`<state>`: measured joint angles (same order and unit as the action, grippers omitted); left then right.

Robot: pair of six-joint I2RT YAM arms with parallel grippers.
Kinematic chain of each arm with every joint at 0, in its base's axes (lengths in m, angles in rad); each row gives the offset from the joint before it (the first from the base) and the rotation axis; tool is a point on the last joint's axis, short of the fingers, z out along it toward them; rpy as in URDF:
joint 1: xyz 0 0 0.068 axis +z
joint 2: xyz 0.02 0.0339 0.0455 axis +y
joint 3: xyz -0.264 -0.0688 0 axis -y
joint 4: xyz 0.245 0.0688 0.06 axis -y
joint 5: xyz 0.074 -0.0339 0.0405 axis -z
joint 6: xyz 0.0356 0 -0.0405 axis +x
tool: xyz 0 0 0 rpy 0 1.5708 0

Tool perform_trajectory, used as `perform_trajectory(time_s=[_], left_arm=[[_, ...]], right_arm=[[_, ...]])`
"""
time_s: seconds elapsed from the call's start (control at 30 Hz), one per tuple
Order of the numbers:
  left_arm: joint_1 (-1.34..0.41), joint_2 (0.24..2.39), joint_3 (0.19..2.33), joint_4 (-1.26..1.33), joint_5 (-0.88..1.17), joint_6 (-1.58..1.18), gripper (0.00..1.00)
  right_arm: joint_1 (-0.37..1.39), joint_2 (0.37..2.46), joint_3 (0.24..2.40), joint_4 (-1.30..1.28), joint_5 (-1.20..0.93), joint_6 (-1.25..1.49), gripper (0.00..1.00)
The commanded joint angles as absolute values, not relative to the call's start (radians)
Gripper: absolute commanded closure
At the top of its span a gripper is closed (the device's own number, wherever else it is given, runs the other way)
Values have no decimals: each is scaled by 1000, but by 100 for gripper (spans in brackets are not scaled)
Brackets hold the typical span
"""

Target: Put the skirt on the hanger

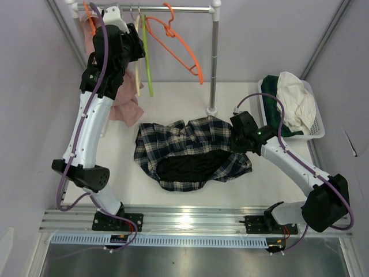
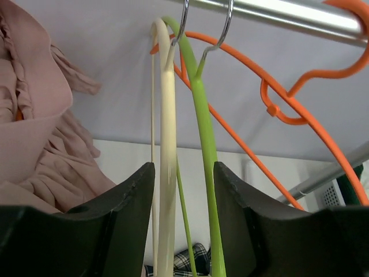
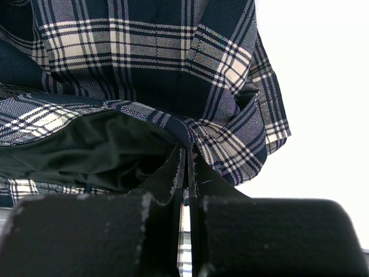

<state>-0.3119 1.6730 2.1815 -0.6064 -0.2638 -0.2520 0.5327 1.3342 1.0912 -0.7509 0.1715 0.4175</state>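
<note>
**Left gripper [image 2: 184,173] straddles two hangers as right gripper [image 3: 187,158] pinches the skirt [image 1: 190,150]**

Up at the rail [image 2: 288,12], the left jaws stand partly open with the cream hanger [image 2: 167,115] and the green hanger [image 2: 206,127] both between them. Neither is clamped, and the arm is apparently lining up to take one. The right jaws are closed on the plaid skirt's right-hand edge, seemingly ready to lift it. The skirt lies crumpled on the table [image 1: 179,104], well below the rail. An orange hanger [image 2: 300,109] and a pink garment [image 2: 34,115] hang to either side.
</note>
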Motion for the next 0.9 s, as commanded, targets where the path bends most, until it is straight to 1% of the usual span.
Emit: perform_trajectory(time_s=[0.0,0.7,0.8,0.87], left_arm=[[-314,1704,2338,-647,-316,-198,49],[-313,1787,2327,-678,-291,-170,49],[-313,1789,2327,-676,-291,-170,53],[-313,1792,2329,-675,-293,-170,57]], right_arm=[[529,1336,1138,-744,175,402,100],[515,1332,1121,-735,167,388,100],[511,1330,1117,-732,163,388,100],[509,1327,1112,-732,161,385,100]])
